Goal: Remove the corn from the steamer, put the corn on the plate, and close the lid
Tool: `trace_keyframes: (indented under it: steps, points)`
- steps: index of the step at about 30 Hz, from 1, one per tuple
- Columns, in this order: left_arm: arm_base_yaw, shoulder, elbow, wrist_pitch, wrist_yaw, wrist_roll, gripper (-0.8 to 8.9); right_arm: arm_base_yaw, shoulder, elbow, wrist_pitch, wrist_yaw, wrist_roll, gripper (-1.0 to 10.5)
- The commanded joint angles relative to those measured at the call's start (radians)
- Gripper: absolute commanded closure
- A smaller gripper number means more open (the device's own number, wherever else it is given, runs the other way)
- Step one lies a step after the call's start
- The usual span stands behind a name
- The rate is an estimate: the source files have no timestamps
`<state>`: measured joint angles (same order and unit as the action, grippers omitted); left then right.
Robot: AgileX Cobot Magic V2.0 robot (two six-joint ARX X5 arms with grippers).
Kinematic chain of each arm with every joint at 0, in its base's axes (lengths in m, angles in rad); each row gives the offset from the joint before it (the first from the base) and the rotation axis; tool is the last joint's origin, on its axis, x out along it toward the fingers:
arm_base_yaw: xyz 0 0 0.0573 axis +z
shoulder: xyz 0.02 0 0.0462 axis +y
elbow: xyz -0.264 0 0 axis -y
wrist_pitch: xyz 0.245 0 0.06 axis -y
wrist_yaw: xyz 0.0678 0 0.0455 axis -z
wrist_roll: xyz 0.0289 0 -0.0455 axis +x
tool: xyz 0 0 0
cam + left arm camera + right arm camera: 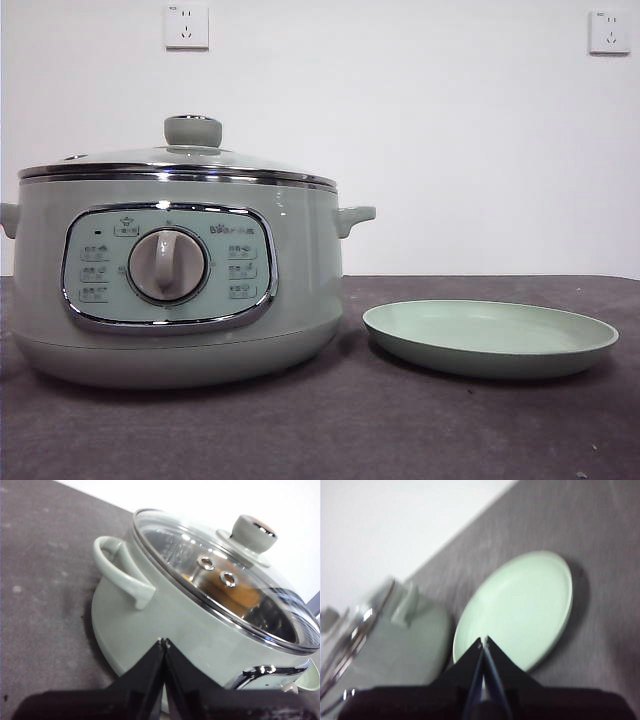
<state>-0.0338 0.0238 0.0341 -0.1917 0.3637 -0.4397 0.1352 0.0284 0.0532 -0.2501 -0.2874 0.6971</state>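
Observation:
The steamer (pixel 170 290) stands at the left of the table with its glass lid (pixel 180 160) on, knob (pixel 192 130) on top. In the left wrist view, the corn (pixel 235 592) shows as an orange shape through the lid (pixel 225 580). The empty plate (pixel 490 335) lies to the steamer's right. My left gripper (pixel 163 641) is shut and empty, beside the steamer's wall (pixel 165 620) near a side handle (pixel 122 572). My right gripper (pixel 483 639) is shut and empty, above the plate's (pixel 520 610) near edge. Neither gripper shows in the front view.
The table is covered in dark grey cloth (pixel 330 430). A white wall with two sockets (pixel 187 27) stands behind. The steamer's right handle (pixel 355 216) sticks out toward the plate.

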Motion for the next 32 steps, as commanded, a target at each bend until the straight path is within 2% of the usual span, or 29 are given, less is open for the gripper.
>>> trace_keyframes:
  steps: [1,10,15,21,27,30,31,32]
  points:
    - [0.002,-0.002,0.066,-0.032,0.005,0.003,8.21,-0.002,0.029,0.063,-0.040,-0.019,-0.034,9.6]
    - [0.002,0.114,0.349,-0.219,0.005,0.171,8.21,-0.002,0.241,0.341,-0.145,-0.028,-0.304,9.6]
    - [0.001,0.257,0.521,-0.299,0.011,0.258,8.22,-0.002,0.401,0.521,-0.203,-0.029,-0.403,9.6]
    - [0.001,0.447,0.718,-0.373,0.097,0.327,8.21,-0.002,0.595,0.740,-0.340,-0.035,-0.552,9.5]
    - [0.000,0.630,0.888,-0.492,0.184,0.404,8.17,-0.002,0.772,0.932,-0.541,-0.180,-0.713,9.5]
    - [0.000,0.711,0.948,-0.541,0.210,0.439,8.12,-0.002,0.837,0.991,-0.608,-0.233,-0.762,9.4]
    - [0.000,0.732,0.961,-0.549,0.218,0.445,8.01,-0.002,0.851,1.000,-0.615,-0.239,-0.768,9.1]
    - [0.000,0.760,0.974,-0.551,0.219,0.444,7.37,-0.002,0.864,1.007,-0.614,-0.237,-0.767,8.3]
